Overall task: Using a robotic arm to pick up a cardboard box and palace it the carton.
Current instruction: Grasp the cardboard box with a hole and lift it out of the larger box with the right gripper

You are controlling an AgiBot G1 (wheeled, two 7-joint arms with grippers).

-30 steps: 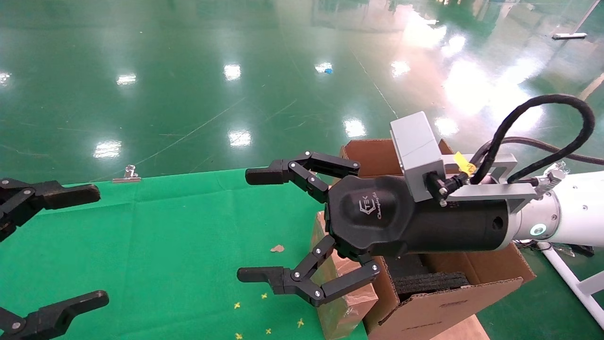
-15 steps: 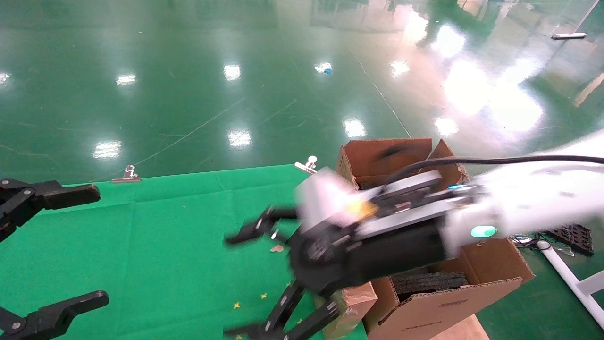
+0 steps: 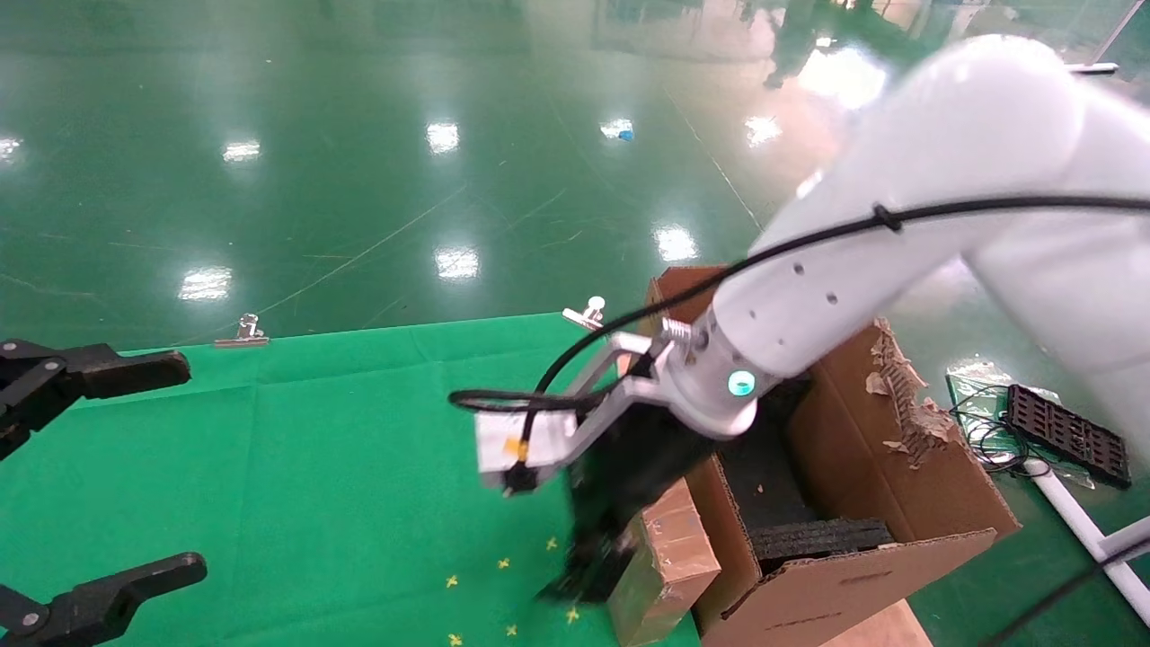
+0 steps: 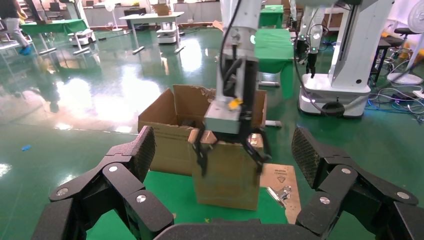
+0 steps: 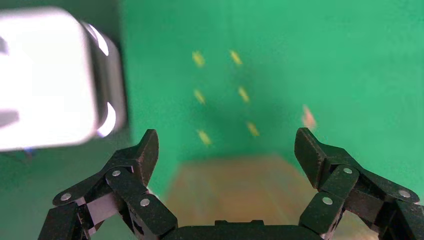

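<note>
Right end effector (image 4: 231, 150) — spread wide — is beside the cardboard box (image 4: 227, 175).

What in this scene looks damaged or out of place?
The large brown corrugated carton has a torn, ragged flap edge on its far right side, with paper shreds hanging. A small cardboard scrap lies loose on the green cloth.

Bright overhead lighting; strong white glare patches on the glossy green floor (image 3: 449, 162) in head and left wrist views. The robotic arm (image 3: 862, 261) wrist and right gripper (image 3: 593, 548) are motion-blurred in the head view; green cloth (image 3: 314, 467) evenly lit, soft shadow beneath the arm. Right wrist view is smeared: cardboard box (image 5: 250, 192) and yellow marks (image 5: 222, 95) blurred, fingers (image 5: 312, 152) sharp.
</note>
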